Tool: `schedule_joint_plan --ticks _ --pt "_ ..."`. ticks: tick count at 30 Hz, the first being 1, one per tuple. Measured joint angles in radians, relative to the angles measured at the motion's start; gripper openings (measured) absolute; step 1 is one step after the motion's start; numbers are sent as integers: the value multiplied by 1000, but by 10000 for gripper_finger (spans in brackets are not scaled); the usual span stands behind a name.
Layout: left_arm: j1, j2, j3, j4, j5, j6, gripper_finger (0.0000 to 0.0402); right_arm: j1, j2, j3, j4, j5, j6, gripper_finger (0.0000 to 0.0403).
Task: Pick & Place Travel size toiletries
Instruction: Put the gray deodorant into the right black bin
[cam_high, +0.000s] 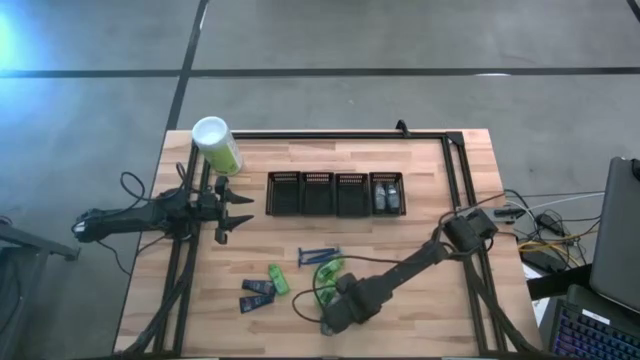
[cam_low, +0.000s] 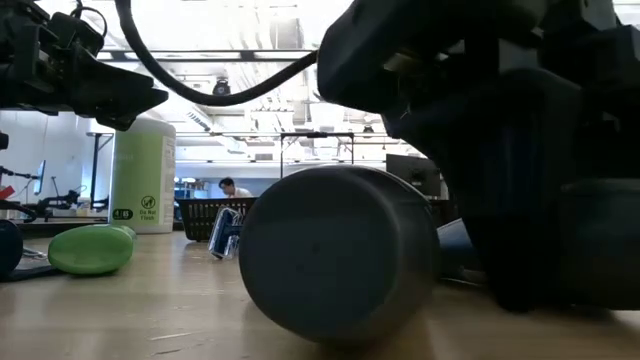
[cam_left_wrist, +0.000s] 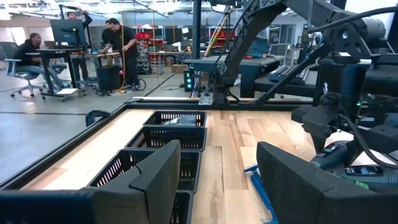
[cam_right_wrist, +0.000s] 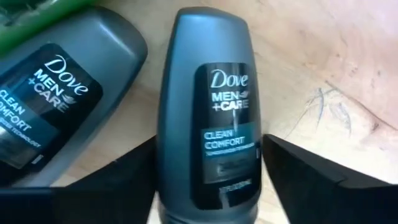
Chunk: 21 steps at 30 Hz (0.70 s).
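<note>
Right gripper (cam_right_wrist: 208, 180): low at the table's front edge, fingers astride a grey bottle (cam_right_wrist: 208, 93) lying flat; contact not discernible.
Second bottle (cam_right_wrist: 56, 93): just beside, partly cut off.
Left gripper (cam_high: 238, 212): parted, empty, near bins (cam_high: 335, 193).

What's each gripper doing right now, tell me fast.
Left gripper: open, empty, waiting by the mesh bins.
Right gripper: fingers either side of a grey Dove bottle; grip cannot be told.

Bare tabletop (cam_high: 420, 240) lies between the bins (cam_high: 335, 193) and the toiletries; a second grey bottle (cam_right_wrist: 56, 93) crowds the right end effector (cam_right_wrist: 208, 180).
</note>
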<state>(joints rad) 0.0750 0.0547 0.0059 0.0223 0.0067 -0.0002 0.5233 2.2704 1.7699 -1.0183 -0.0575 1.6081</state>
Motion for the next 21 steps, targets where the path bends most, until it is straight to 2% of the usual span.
schedule_joint_plan --ticks 4,5,14,21 --pt "0 0 0 0 0 0 218 -11 -1 -1 2 -1 -16 205" --pt "0 0 0 0 0 0 218 -14 -2 -1 4 0 -15 202" --pt "0 0 0 0 0 0 218 -20 -42 -1 -20 49 72 203" --pt "0 0 0 0 0 0 218 -54 -178 -3 -143 195 191 203"
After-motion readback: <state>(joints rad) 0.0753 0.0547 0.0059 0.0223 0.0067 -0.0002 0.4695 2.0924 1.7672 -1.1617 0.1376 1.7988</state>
